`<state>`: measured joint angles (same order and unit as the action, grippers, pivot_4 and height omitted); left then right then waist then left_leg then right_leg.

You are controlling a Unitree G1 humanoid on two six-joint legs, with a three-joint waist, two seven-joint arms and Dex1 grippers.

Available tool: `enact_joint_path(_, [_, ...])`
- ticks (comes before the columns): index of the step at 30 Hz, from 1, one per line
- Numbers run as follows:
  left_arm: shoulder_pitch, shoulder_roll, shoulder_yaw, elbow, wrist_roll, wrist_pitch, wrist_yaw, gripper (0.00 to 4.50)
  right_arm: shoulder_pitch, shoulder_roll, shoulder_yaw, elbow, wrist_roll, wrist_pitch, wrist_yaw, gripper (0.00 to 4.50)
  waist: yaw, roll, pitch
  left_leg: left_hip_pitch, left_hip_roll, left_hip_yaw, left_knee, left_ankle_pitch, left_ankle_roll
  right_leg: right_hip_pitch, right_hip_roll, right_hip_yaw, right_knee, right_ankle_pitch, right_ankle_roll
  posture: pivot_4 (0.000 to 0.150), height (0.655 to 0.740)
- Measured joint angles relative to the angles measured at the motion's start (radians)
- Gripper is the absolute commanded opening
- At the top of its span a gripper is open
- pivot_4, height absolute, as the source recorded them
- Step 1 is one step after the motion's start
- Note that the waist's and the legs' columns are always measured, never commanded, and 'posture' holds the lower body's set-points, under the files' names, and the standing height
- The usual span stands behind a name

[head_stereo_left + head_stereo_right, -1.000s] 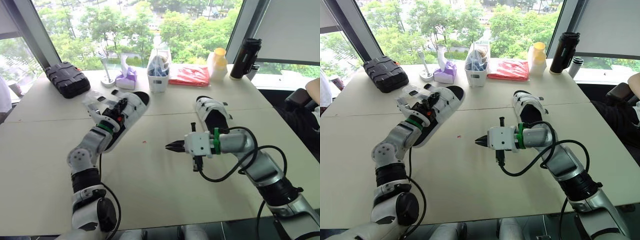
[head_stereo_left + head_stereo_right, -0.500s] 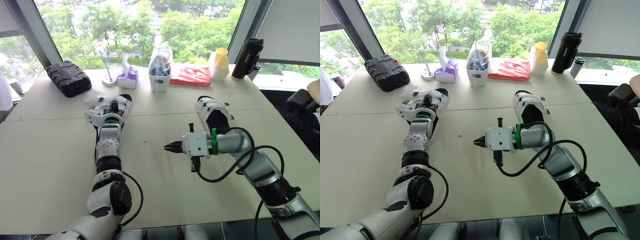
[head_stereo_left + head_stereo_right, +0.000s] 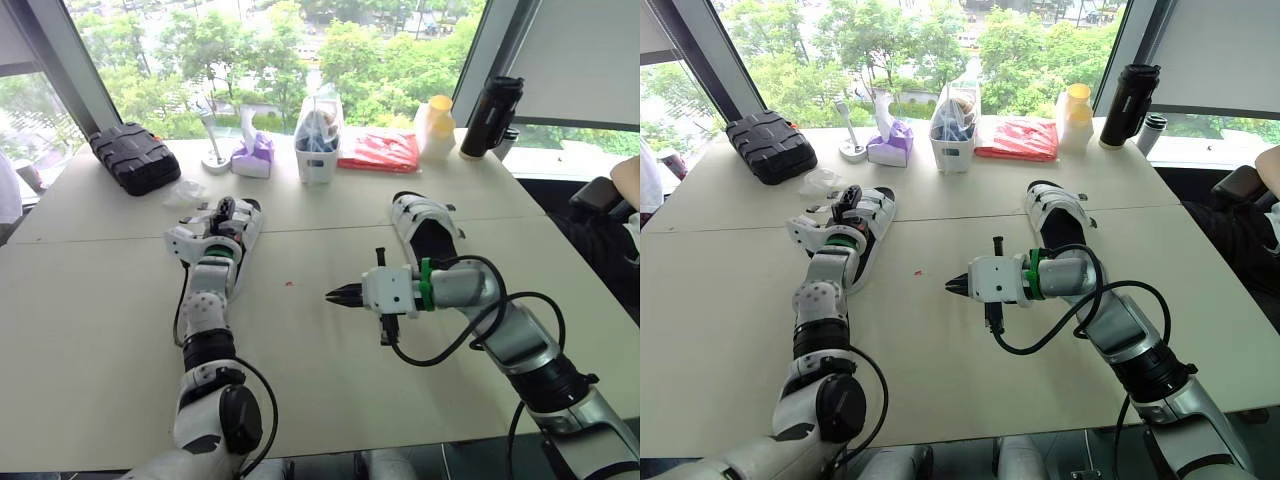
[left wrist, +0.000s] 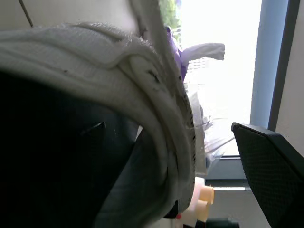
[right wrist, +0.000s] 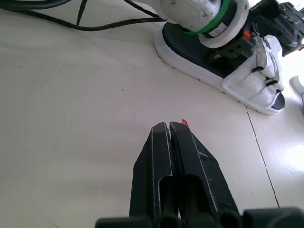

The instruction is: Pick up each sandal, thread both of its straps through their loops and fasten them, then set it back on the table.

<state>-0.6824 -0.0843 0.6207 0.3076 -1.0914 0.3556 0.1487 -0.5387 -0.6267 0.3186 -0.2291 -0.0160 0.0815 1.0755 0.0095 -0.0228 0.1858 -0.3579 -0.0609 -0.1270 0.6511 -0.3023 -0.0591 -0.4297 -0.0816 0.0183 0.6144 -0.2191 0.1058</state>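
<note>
Left sandal [image 3: 877,212] touching left claw [image 3: 850,200], right claw [image 3: 952,286] well apart

white strapped sandals with black footbeds: two, the left sandal [image 3: 878,208] and the right sandal [image 3: 1050,212]. ribbed black hard case [image 3: 770,147]: one. purple tissue pack [image 3: 888,148]: one. white plastic tub [image 3: 952,135]: one. flat red packet [image 3: 1018,140]: one. yellow-capped bottle [image 3: 1073,118]: one. black flask [image 3: 1132,103]: one.

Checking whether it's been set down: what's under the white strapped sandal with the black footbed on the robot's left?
The beige table lies directly under the white sandal, sole flat on it. The left gripper hides part of its footbed.
</note>
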Motion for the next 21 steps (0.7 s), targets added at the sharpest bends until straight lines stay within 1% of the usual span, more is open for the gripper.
enact_joint_path(3, [0.106,-0.001,-0.034,-0.176,-0.061,0.12,0.096,4.47,-0.001,0.0,0.001,0.002,0.0,-0.003,0.001,0.0,0.0,0.0,0.0,0.0,0.0,-0.001,0.0,0.0,0.0,0.0,0.0,0.001,0.0,0.0,0.0,0.15,0.74])
enact_joint_path(5, [0.159,-0.002,-0.048,-0.255,-0.099,0.171,0.151,4.47,-0.001,0.001,0.001,0.008,0.0,-0.007,0.002,0.0,0.003,0.0,0.0,0.0,0.0,-0.001,0.0,0.0,0.0,0.0,0.0,0.001,0.0,0.0,0.0,0.15,0.74])
enact_joint_path(7, [0.238,0.024,-0.079,-0.367,-0.135,0.241,0.198,4.47,-0.006,0.004,0.006,0.019,0.0,-0.02,0.003,0.0,0.0,0.0,0.0,0.001,0.0,-0.001,0.0,0.0,0.0,0.0,0.0,0.001,0.001,0.0,0.0,0.15,0.74])
enact_joint_path(9, [0.325,0.093,-0.113,-0.47,-0.16,0.313,0.217,4.47,-0.009,0.004,0.009,0.028,-0.001,-0.029,0.004,0.0,-0.005,0.0,0.0,0.001,0.0,-0.001,0.0,0.0,0.0,0.0,0.001,0.002,0.001,0.0,0.0,0.15,0.74])
enact_joint_path(11, [0.398,0.188,-0.141,-0.583,-0.168,0.372,0.206,4.47,-0.013,0.003,0.009,0.047,-0.001,-0.038,0.004,0.0,-0.005,0.0,0.0,0.001,0.001,0.0,0.0,0.0,0.0,0.0,0.002,0.002,0.001,0.0,-0.001,0.15,0.74])
enact_joint_path(13, [0.434,0.278,-0.166,-0.668,-0.165,0.402,0.172,4.47,-0.016,0.001,0.007,0.067,-0.001,-0.046,0.003,0.0,-0.002,0.0,0.0,0.001,0.001,0.001,0.0,0.001,-0.001,0.0,0.002,0.001,0.001,0.001,-0.002,0.15,0.74])
enact_joint_path(15, [0.456,0.325,-0.173,-0.744,-0.19,0.407,0.14,4.47,-0.02,0.0,0.004,0.088,-0.001,-0.052,0.001,0.0,0.004,0.0,0.0,0.001,0.001,0.001,0.001,0.001,-0.001,0.002,0.001,0.001,0.001,0.001,-0.002,0.15,0.74])
enact_joint_path(17, [0.498,0.406,-0.191,-0.814,-0.238,0.44,0.091,4.47,-0.021,-0.009,-0.017,0.106,0.002,-0.053,-0.001,0.0,0.003,0.0,0.0,0.001,0.0,0.001,0.001,0.0,0.0,0.002,0.001,0.001,0.0,0.001,-0.002,0.15,0.74])
enact_joint_path(21, [0.592,0.633,-0.202,-0.949,-0.385,0.508,-0.046,4.47,-0.023,-0.071,-0.11,0.136,0.051,0.009,0.005,0.0,0.0,0.001,0.0,0.001,0.001,0.002,0.0,0.0,0.0,0.001,0.002,0.002,0.0,0.0,-0.002,0.15,0.74])
